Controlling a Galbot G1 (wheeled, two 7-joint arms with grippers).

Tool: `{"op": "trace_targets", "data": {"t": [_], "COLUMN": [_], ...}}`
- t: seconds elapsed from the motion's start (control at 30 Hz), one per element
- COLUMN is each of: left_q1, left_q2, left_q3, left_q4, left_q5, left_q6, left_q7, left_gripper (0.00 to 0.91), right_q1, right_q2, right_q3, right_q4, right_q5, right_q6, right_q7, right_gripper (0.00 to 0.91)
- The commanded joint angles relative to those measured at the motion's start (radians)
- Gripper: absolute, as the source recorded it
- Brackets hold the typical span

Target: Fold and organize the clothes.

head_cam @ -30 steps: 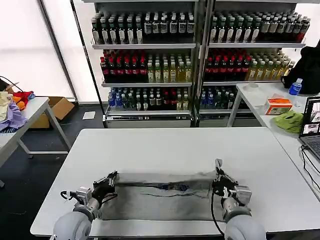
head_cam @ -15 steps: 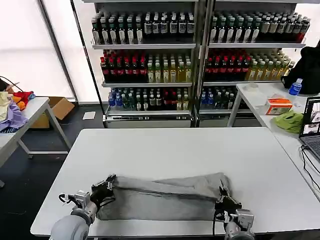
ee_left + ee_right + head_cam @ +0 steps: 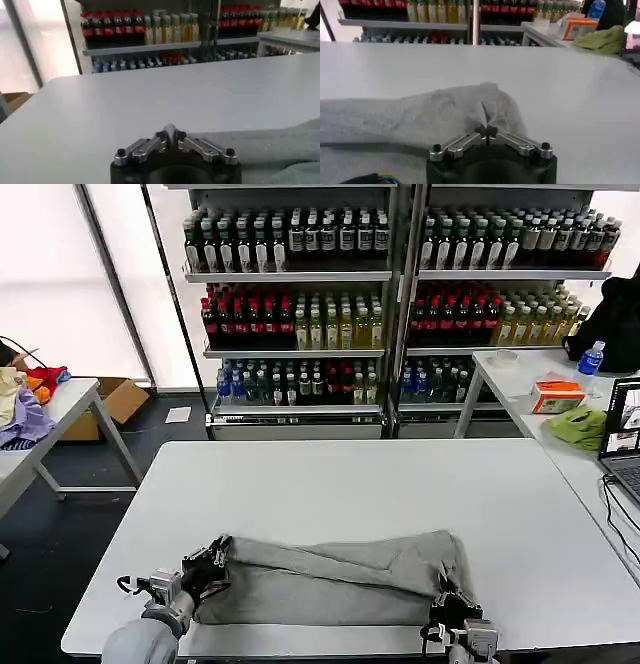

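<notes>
Compared with a second earlier, when both arms held the garment's far edge stretched taut above the worktop (image 3: 330, 474) and a small chest print showed, the fold had been drawn toward the robot and laid down, and the print was covered. Over the last half second the right arm had pulled nearer the worktop's near edge, while the left had barely shifted.

The grey shirt (image 3: 330, 579) lay folded over on itself as a long band across the near part of the white worktop, its upper layer wrinkled and bunched toward the right end, its lower layer flat and smooth along the near edge.

The left end effector (image 3: 208, 562) sat at the shirt's left end, fingers pinched together on the corner of the cloth; the left wrist view showed the closed tips (image 3: 170, 134) meeting at the fabric's edge. The right end effector (image 3: 447, 602) sat at the right end near the worktop's front edge, its tips (image 3: 486, 132) closed on a raised pucker of the grey fabric (image 3: 420, 117).
</notes>
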Motion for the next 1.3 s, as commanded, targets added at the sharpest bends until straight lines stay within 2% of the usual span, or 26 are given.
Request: {"op": "trace_targets", "data": {"t": [0.03,0.13,0.2,0.6,0.83,0.87,0.9,0.93,1.0,1.07,1.13,1.3], "left_q1": [0.055,0.054,0.058,0.076,0.092,0.091,0.088,0.085,0.084,0.087,0.083,0.094], "left_q2": [-0.003,-0.005,-0.009,-0.018,-0.011,-0.011,-0.01,-0.01,-0.007,-0.002,-0.007,-0.028], "left_q3": [-0.017,-0.016,-0.015,-0.032,-0.04,-0.042,-0.046,-0.049,-0.058,-0.061,-0.062,-0.068], "left_q4": [-0.057,-0.058,-0.058,-0.057,-0.088,-0.087,-0.086,-0.086,-0.101,-0.118,-0.122,-0.146], "left_q5": [0.037,0.048,0.055,0.056,0.058,0.059,0.056,0.052,0.051,0.03,0.028,0.024], "left_q6": [0.0,0.007,0.008,-0.016,0.006,0.002,-0.006,-0.023,-0.024,-0.008,-0.01,-0.017], "left_q7": [0.012,0.011,0.011,0.009,0.001,-0.004,-0.01,-0.013,-0.014,-0.015,-0.019,-0.032], "left_gripper": [0.131,0.121,0.081,0.081,0.06,0.121,0.846,0.907,0.907,0.907,0.907,0.907], "right_q1": [-0.02,-0.023,-0.022,-0.002,0.013,0.012,0.009,0.01,0.019,0.035,0.064,0.092], "right_q2": [-0.001,-0.005,-0.005,-0.002,-0.002,-0.004,-0.005,-0.007,-0.021,-0.05,-0.065,-0.076], "right_q3": [0.0,0.002,0.002,-0.009,-0.014,-0.014,-0.01,-0.002,0.031,0.063,0.073,0.076], "right_q4": [-0.027,-0.033,-0.037,-0.054,-0.062,-0.054,-0.035,-0.008,0.093,0.187,0.22,0.208], "right_q5": [-0.038,-0.039,-0.039,-0.039,-0.039,-0.036,-0.028,-0.008,0.044,0.046,0.055,0.083], "right_q6": [0.005,0.009,0.011,0.011,0.005,0.007,0.009,0.01,-0.026,-0.053,-0.093,-0.094], "right_q7": [0.005,0.005,0.005,0.008,0.008,0.007,0.008,0.009,-0.006,-0.03,-0.028,-0.032], "right_gripper": [0.907,0.907,0.907,0.907,0.907,0.907,0.907,0.907,0.907,0.907,0.907,0.907]}}
